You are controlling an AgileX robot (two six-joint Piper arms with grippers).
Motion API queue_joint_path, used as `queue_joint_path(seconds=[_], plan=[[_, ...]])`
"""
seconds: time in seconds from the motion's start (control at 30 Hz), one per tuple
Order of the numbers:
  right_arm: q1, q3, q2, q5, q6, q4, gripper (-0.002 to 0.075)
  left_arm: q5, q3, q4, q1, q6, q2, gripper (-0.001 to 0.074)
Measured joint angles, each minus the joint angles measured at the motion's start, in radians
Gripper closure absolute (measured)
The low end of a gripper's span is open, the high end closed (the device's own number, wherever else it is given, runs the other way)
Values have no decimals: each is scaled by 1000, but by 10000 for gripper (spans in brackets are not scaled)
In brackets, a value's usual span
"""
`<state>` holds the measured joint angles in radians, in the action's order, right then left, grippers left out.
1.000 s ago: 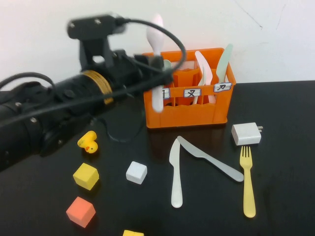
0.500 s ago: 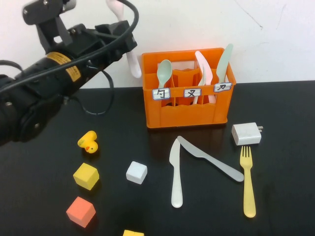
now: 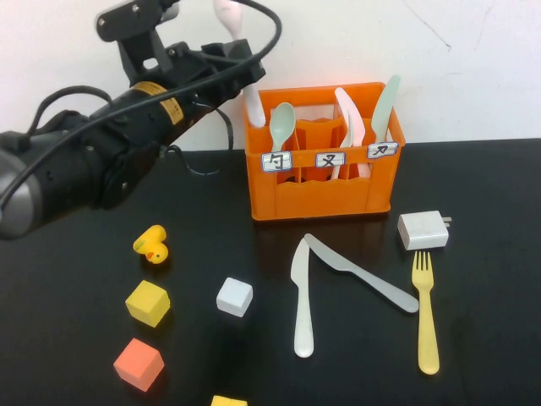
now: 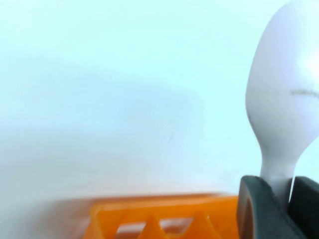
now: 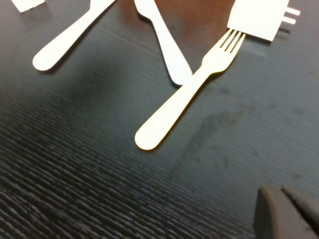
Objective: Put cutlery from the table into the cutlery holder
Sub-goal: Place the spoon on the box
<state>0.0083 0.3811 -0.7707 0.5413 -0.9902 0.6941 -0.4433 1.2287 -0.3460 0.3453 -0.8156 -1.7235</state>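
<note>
My left gripper (image 3: 246,73) is raised at the left end of the orange cutlery holder (image 3: 325,190), shut on a pale pink spoon (image 3: 230,15) held upright, bowl up. The spoon's handle hangs by the holder's left rim. In the left wrist view the gripper (image 4: 280,199) clamps the spoon (image 4: 281,99) above the holder (image 4: 164,216). On the black table (image 3: 490,338) lie a cream-white knife (image 3: 301,296), a grey knife (image 3: 359,271) and a yellow fork (image 3: 425,309). My right gripper (image 5: 285,201) is shut and empty, held well above the table.
The holder holds a green spoon (image 3: 283,123) and several other utensils. A white charger block (image 3: 423,229) lies right of the holder. A yellow duck (image 3: 152,245), a yellow cube (image 3: 147,303), a white cube (image 3: 234,296) and an orange cube (image 3: 138,364) sit at the front left.
The left arm, with the pink spoon in its grip, swung up and away to the left, then came back right to the holder's left end.
</note>
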Motion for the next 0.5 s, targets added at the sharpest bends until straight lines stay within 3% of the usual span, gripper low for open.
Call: queue_joint_path(seconds=[0.27, 0.5], plan=[[0, 0, 0, 0, 0, -6, 729, -202, 8, -19, -4, 145, -58, 644], [0, 0, 0, 31, 0, -6, 729, -240, 8, -22, -4, 182, -77, 645]])
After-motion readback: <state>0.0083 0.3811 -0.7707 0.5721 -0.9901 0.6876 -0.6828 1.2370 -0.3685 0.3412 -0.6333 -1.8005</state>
